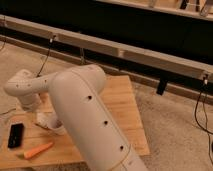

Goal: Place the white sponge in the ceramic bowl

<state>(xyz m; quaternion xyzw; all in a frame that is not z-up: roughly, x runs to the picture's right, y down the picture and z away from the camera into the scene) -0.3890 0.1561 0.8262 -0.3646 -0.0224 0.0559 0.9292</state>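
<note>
End effector (30, 104) sits low over the table's (127, 102) left rear, under the arm's (92, 125) pale elbow. It is mostly masked by the arm's own links. Its jaws are spread wide, with no object seen in them.

White sponge (42, 119) lies on the table, near the end effector on its front-right side and apart from it. It's a pale lump right against the white mug (56, 125); can't tell if the two touch.

Ceramic bowl can't be made out, because the thick upper arm blocks the whole middle of the table.

Front left of the table has a flat black device (16, 135) and an orange carrot (39, 150) just in front of it. The table's front edge is visible near the bottom of the view.
</note>
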